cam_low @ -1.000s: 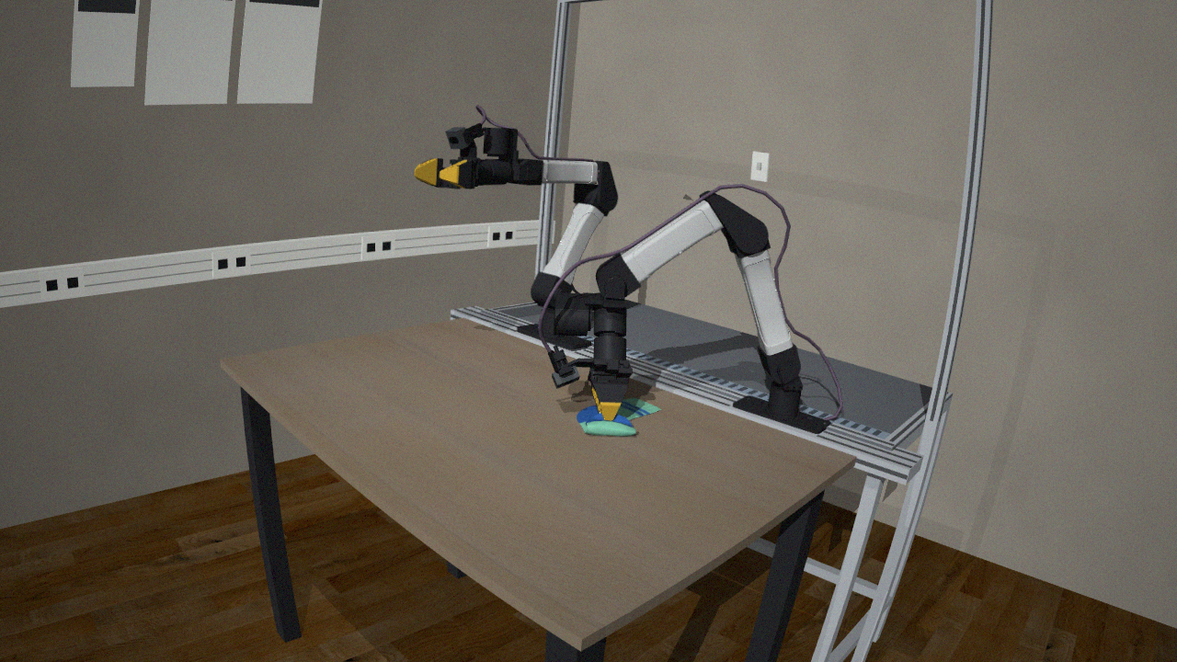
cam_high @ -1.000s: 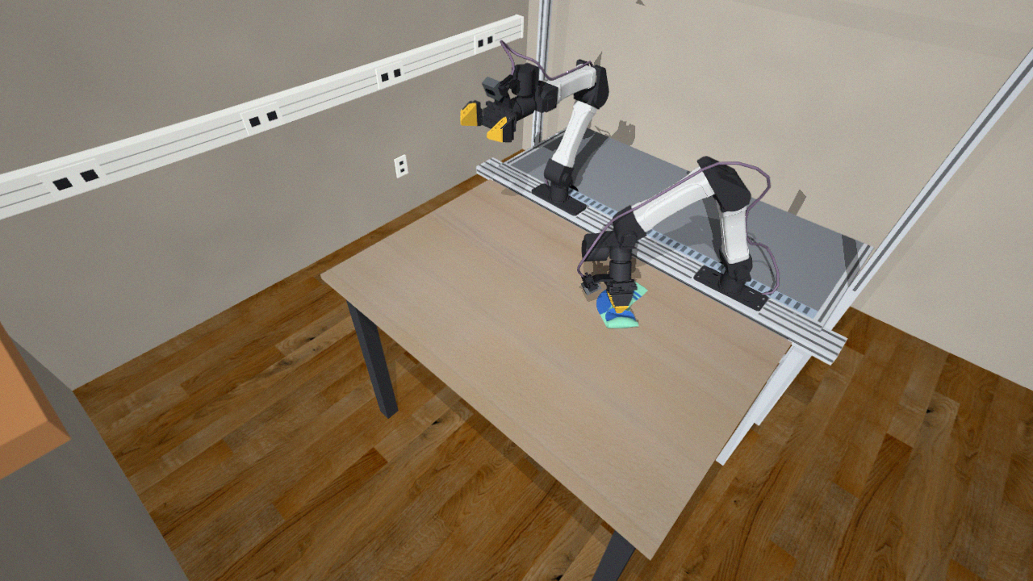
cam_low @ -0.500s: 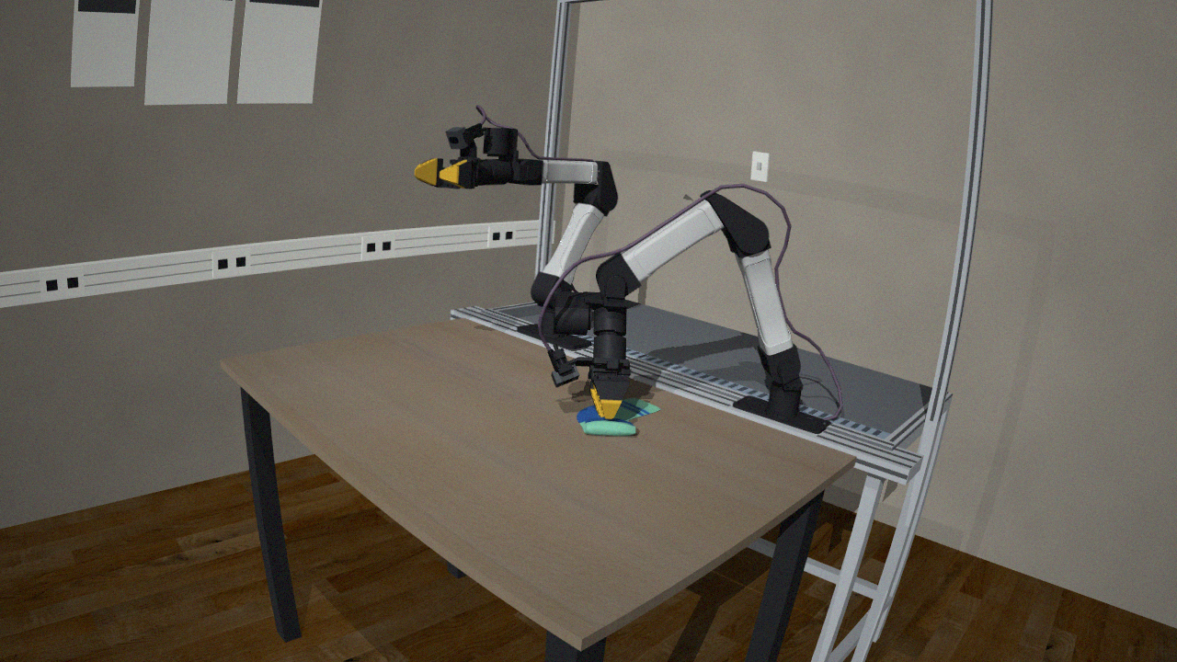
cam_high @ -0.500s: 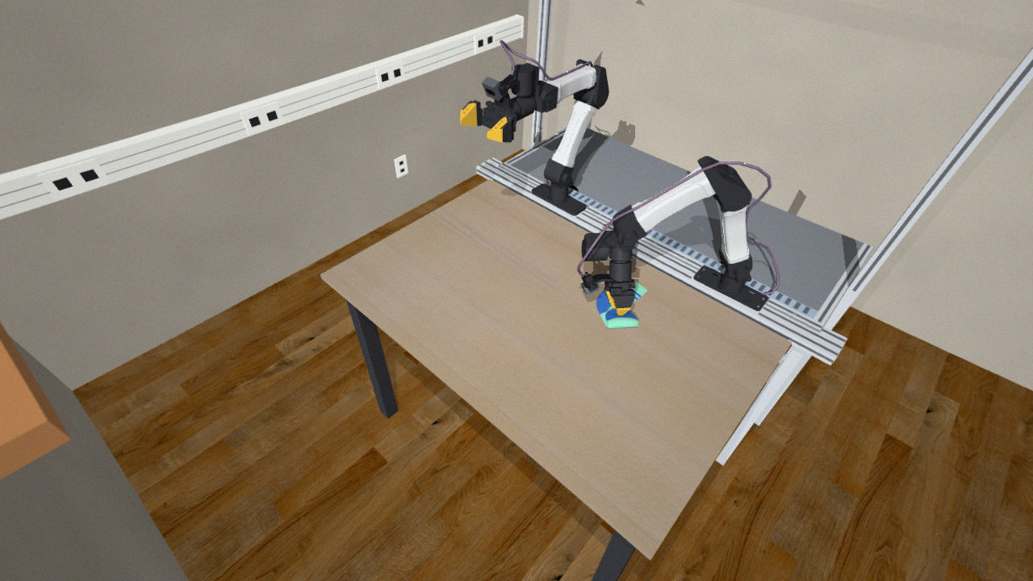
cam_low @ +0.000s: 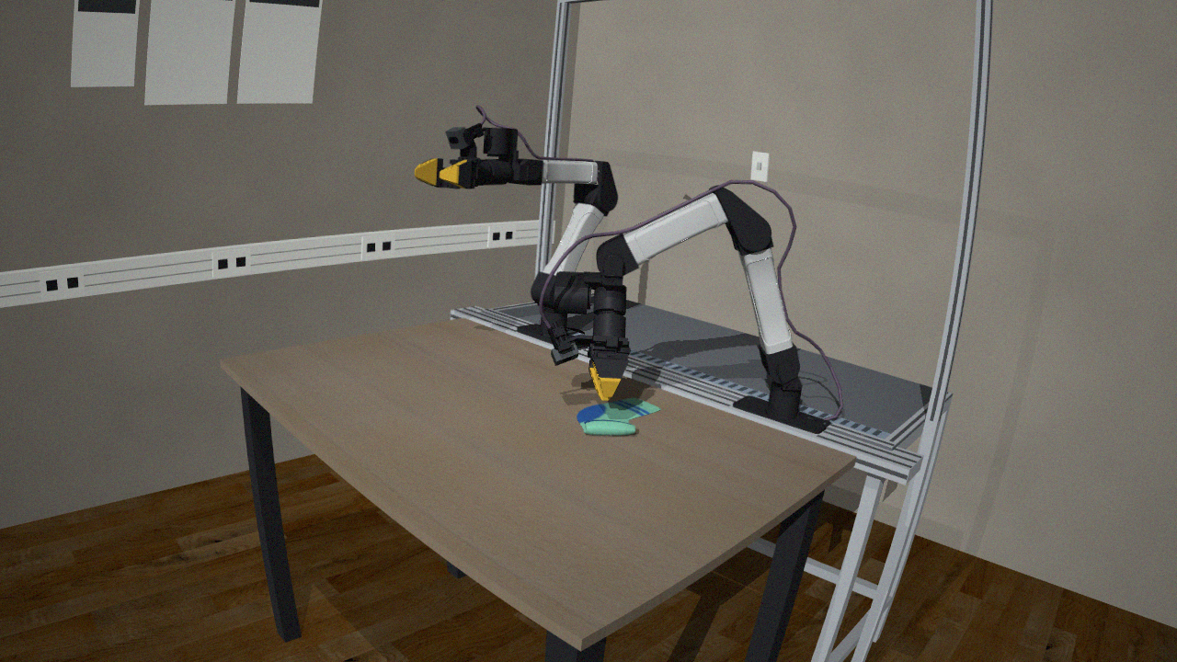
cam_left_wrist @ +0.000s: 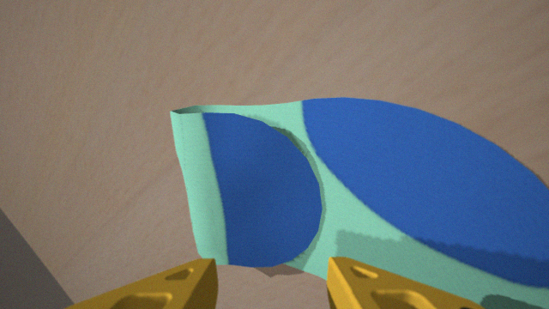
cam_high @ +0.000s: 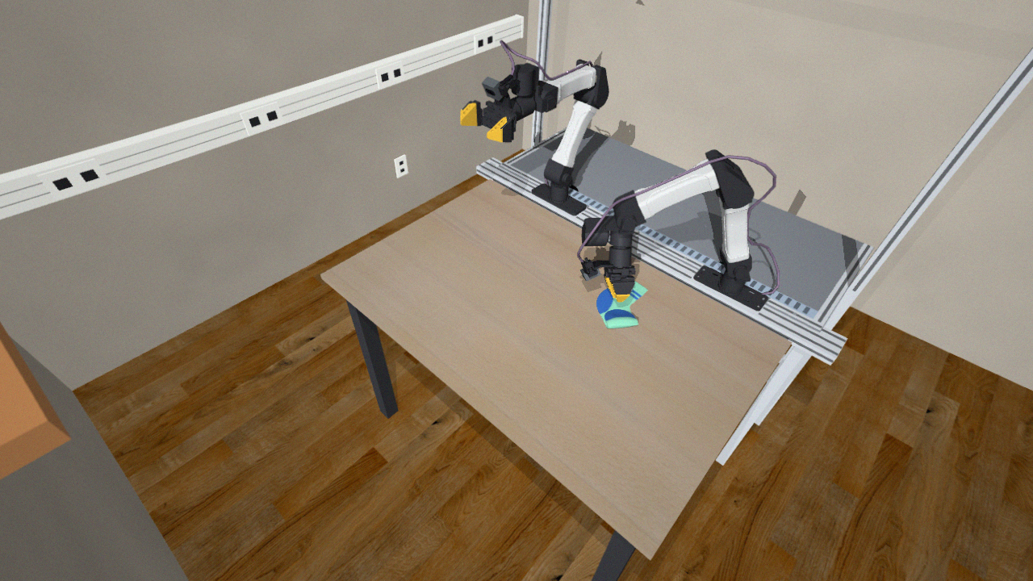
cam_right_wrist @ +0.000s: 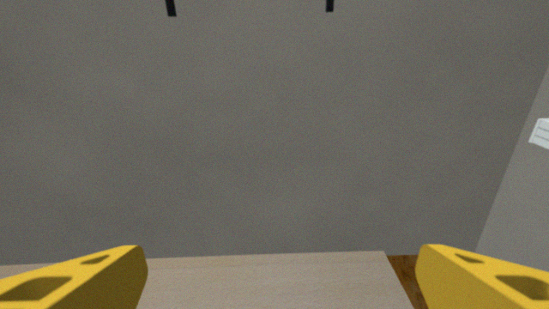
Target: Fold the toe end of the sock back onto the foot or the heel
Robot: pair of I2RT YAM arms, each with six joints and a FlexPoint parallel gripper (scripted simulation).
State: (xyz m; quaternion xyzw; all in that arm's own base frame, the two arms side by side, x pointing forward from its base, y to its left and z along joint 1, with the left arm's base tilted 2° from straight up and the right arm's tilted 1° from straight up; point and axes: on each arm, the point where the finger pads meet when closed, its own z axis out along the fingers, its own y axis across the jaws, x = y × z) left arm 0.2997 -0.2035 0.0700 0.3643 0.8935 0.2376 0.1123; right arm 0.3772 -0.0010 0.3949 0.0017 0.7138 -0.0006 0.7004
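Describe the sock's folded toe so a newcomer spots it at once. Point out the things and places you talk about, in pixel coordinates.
On the wooden table [cam_high: 505, 311] [cam_low: 461, 444], below the left gripper [cam_high: 620, 297] [cam_low: 607, 398] [cam_left_wrist: 272, 270], lies a mint sock. Its folded toe [cam_high: 620, 315] [cam_left_wrist: 266, 193] is the smaller blue patch, half-round, lying on the foot; the heel's is larger.

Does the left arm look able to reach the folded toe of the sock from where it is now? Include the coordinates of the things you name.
Probably yes. The open left claw [cam_high: 619, 297] [cam_low: 606, 398] [cam_left_wrist: 272, 270] hangs just above the sock, and nothing visible stands between it and the folded toe [cam_high: 621, 315] [cam_left_wrist: 268, 193].
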